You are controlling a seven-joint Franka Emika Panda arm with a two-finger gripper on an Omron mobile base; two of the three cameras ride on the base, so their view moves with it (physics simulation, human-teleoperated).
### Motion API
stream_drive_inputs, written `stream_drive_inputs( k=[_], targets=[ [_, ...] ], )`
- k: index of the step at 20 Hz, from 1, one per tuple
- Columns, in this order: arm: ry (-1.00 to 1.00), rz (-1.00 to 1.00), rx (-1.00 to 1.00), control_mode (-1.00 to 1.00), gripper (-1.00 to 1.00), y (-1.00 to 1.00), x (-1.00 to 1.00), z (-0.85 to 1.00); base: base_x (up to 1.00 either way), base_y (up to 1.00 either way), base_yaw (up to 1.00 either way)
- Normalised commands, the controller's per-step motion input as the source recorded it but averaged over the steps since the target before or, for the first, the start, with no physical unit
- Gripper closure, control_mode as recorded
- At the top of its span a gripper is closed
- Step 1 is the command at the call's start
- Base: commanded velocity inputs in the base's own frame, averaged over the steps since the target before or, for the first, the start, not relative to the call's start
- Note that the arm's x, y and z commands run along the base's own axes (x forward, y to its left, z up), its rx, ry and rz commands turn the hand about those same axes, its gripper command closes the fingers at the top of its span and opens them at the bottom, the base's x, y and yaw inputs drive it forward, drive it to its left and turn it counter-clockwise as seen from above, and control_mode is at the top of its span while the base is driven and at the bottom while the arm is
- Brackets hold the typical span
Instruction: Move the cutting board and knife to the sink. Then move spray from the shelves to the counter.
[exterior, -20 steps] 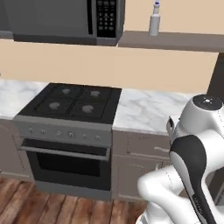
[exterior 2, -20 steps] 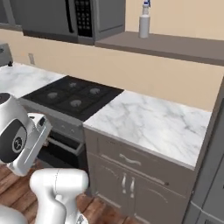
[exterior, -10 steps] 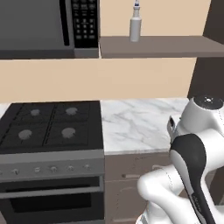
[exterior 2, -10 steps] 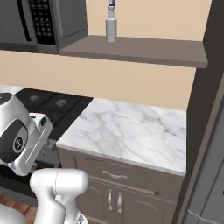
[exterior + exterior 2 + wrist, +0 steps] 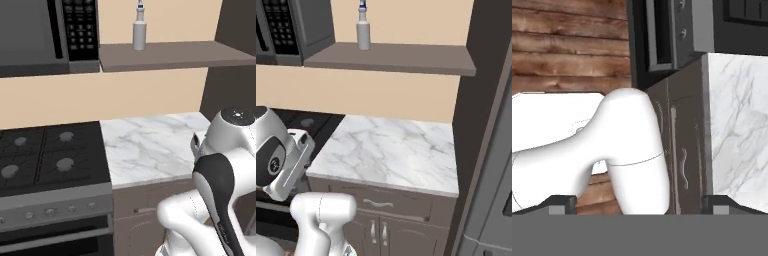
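The spray (image 5: 139, 31) (image 5: 363, 31), a light-grey bottle with a white-and-blue nozzle, stands upright on the brown-grey shelves (image 5: 175, 54) (image 5: 391, 56) beside the microwave. Below lies the white marble counter (image 5: 150, 147) (image 5: 391, 150) (image 5: 737, 115), bare on top. My arm is folded low in front of the cabinets, far below the spray. In the hand view my gripper (image 5: 639, 204) is open, its two dark fingertips wide apart with nothing between them, looking along the cabinet fronts and floor. The cutting board, knife and sink are out of view.
A black stove (image 5: 45, 155) adjoins the counter on the left, under a microwave (image 5: 40, 35) (image 5: 286, 25). A tall dark cabinet wall (image 5: 491, 125) bounds the counter on the right. Grey-brown cabinet doors (image 5: 386, 225) and the oven front (image 5: 662, 35) stand over a wooden floor (image 5: 567, 45).
The base has driven to the right, so the whole picture shifted: the stove slid left and the spray, shelf and marble counter came closer and more central. The gripper stayed open.
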Motion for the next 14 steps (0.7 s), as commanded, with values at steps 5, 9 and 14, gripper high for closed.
stream_drive_inputs(
  k=[5, 9, 14],
  targets=[
    [0.00, 0.00, 0.00, 1.00, -1.00, 0.00, 0.00, 0.00, 0.78, 0.43, -0.26],
    [0.00, 0.00, 0.00, 1.00, -1.00, 0.00, 0.00, 0.00, 0.14, 0.01, -0.13],
    [0.00, 0.00, 0.00, 1.00, -1.00, 0.00, 0.00, 0.00, -0.25, -0.06, -0.03]
  ],
)
